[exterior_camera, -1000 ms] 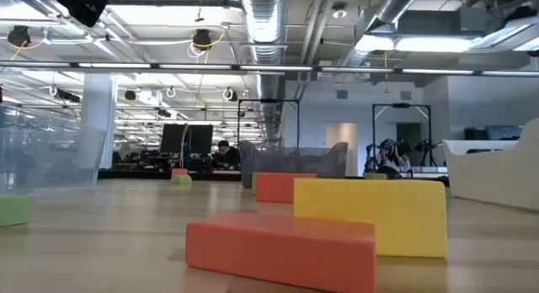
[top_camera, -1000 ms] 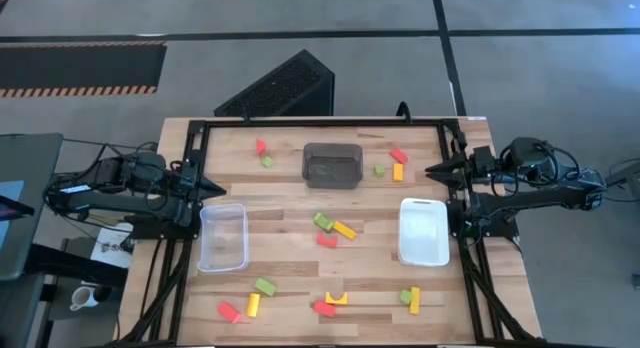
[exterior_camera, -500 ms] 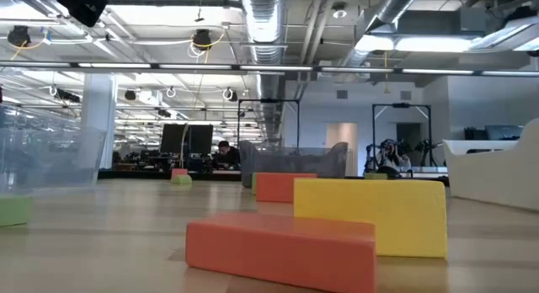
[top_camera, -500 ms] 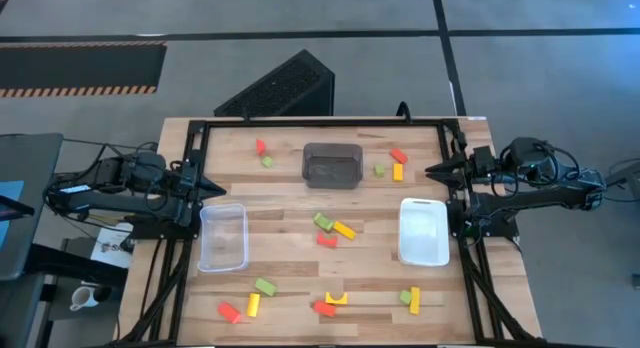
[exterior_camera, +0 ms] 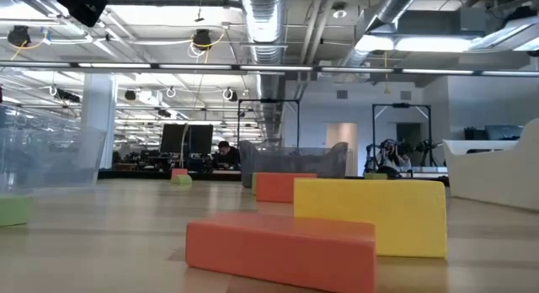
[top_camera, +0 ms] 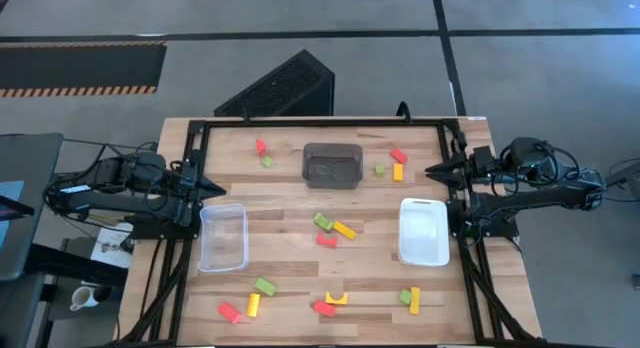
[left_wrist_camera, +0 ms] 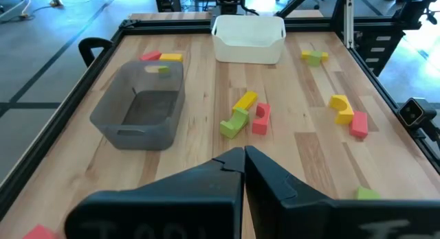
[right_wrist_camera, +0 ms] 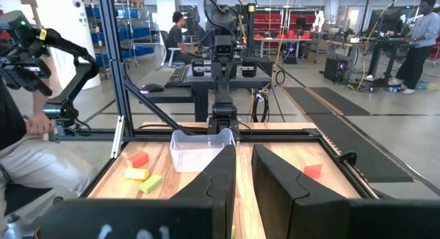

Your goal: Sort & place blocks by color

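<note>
Red, yellow and light green blocks lie scattered on the wooden table: some at the far edge (top_camera: 399, 155), a cluster in the middle (top_camera: 334, 230) and several along the near edge (top_camera: 253, 304). In the low view a red bar (exterior_camera: 282, 249) and a yellow block (exterior_camera: 370, 215) lie close by. My left gripper (top_camera: 215, 188) hangs shut at the table's left edge, above the wood, also seen in its wrist view (left_wrist_camera: 244, 153). My right gripper (top_camera: 432, 171) hangs at the right edge, its fingers a narrow gap apart in the right wrist view (right_wrist_camera: 244, 156), with nothing between them.
A clear bin (top_camera: 222, 238) stands at the left, a dark grey bin (top_camera: 332, 165) at the far middle and a white bin (top_camera: 424, 231) at the right. A black frame (top_camera: 320, 122) rims the table. People show in the room beyond (right_wrist_camera: 20, 143).
</note>
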